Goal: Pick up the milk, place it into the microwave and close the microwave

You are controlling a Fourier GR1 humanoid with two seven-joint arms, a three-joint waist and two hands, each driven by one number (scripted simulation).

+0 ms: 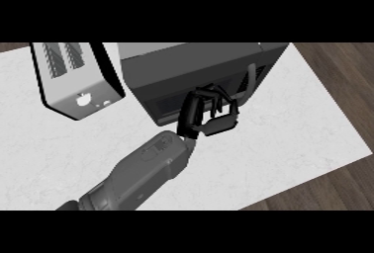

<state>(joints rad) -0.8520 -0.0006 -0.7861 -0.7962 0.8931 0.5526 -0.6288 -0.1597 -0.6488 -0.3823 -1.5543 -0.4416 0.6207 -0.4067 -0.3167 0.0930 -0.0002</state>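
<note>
You are looking at a white marble-patterned counter top that fills most of the view, with brown wood planking beyond its right edge.

The largest thing on it is the dark grey box-shaped microwave, standing at the far centre. Its front door lies flush against the body, with a grey bar handle running along the door's right side. With the door flush and its window dark, you cannot see inside, so the milk shows nowhere in this view and you cannot tell from here whether it is in the microwave.

Left of the microwave, just beside it, you have a silver metal toaster with black sides. Its two slots face up and nothing sticks out of them.

A grey forearm comes up from the near left. At its end the black left hand is against the microwave door, left of the handle. Its fingers are curled over towards the thumb and clasp nothing.
</note>
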